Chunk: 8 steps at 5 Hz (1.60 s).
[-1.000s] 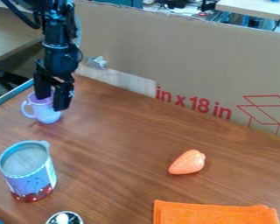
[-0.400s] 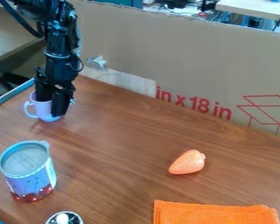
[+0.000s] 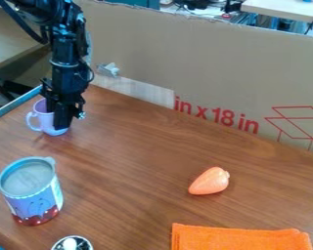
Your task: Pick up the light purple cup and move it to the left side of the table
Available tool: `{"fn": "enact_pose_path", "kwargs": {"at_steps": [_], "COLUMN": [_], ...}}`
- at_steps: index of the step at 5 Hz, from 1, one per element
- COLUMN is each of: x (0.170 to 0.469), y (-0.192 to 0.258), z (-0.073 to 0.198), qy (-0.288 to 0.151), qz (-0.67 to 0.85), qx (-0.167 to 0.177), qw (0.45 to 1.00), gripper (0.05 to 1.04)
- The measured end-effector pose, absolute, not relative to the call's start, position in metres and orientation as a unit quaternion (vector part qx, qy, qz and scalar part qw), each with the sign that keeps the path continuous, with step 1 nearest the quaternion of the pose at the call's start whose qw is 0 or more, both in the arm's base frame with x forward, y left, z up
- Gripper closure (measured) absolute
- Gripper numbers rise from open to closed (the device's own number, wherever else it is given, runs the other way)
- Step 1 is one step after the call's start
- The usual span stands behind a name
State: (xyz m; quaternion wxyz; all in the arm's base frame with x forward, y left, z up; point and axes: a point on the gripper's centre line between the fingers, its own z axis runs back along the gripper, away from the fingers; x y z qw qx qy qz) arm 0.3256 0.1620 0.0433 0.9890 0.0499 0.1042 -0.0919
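Mug [image 3: 56, 128] on wood table [image 3: 136, 166] — cardboard [image 3: 205, 63] behind

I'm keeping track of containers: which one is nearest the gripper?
The small purple mug: the gripper is right at it. The larger blue container with a red base stands apart.

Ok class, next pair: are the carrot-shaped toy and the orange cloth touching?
Apart. The camera view shows it plainly: a strip of the brown table lies between the carrot-shaped toy and the top edge of the orange cloth.
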Motion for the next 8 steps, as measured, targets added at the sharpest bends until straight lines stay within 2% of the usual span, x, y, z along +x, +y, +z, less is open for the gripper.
{"fn": "enact_pose_path", "kwargs": {"at_steps": [1,2,3,4,5,6,7,8], "x": [0.320,0.312,0.281,0.236,0.206,0.189,0.182,0.183], "y": [0.159,0.153,0.167,0.199,0.215,0.216,0.212,0.210], "z": [0.057,0.093,0.104,0.093,0.078,0.054,0.041,0.037], "qy": [0.108,0.081,0.107,0.158,0.180,0.187,0.182,0.175], "qz": [-0.088,-0.088,-0.012,0.076,0.107,0.090,0.056,0.041], "qx": [0.039,0.047,0.072,0.075,0.078,0.077,0.058,0.056], "qw": [0.989,0.992,0.992,0.982,0.975,0.975,0.980,0.982], "gripper": [0.972,0.978,0.978,0.978,0.978,0.978,0.978,0.978]}}
